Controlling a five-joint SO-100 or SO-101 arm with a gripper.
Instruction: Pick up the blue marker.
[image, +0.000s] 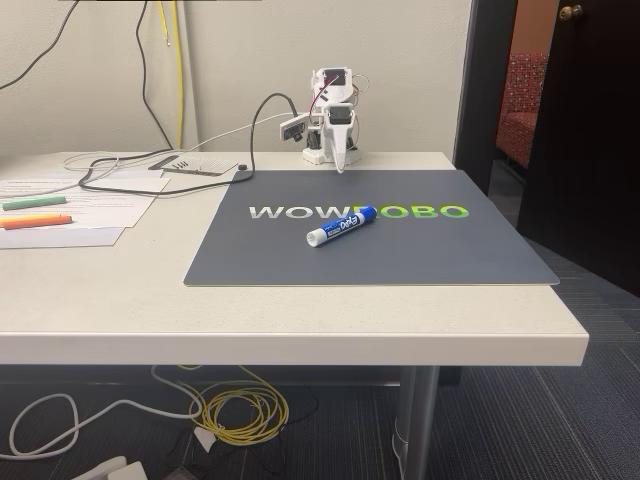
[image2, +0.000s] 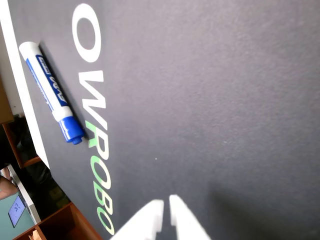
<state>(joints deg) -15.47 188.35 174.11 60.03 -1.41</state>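
White gripper (image: 341, 165) nearly closed and empty, arm folded upright at the table's far edge, fingertips pointing down over the grey mat (image: 440, 255), blue marker (image: 340, 227) lying at 6 o'clock from it, cap toward 2 o'clock, well apart.

The mat (image: 400, 250) carries the printed word "WOWROBO": "WOW" in white, "ROBO" in green. In the fixed view, the marker (image: 340, 227) covers the "R". The marker's blue label bears white lettering, reading "Expo". Print on the papers (image: 90, 200) is too small to read.
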